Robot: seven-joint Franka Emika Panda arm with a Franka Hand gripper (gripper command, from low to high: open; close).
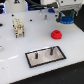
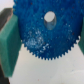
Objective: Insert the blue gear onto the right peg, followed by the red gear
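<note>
The blue gear (image 1: 65,20) hangs above the table at the back of the exterior view's right, with my gripper (image 1: 64,17) shut on it. Up close in the wrist view, the blue gear (image 2: 42,37) fills the frame, toothed rim and centre hole showing, and a green finger pad (image 2: 10,45) presses its edge. The red gear (image 1: 57,34) lies on the white table just in front of the held gear. The black-framed white plate (image 1: 56,56) sits nearer the front, and its right peg (image 1: 50,50) stands upright and bare.
A second, alike peg (image 1: 37,56) stands at the plate's other end. A beige blocky fixture (image 1: 19,28) stands at the exterior view's left. Dark equipment lines the table's back edge.
</note>
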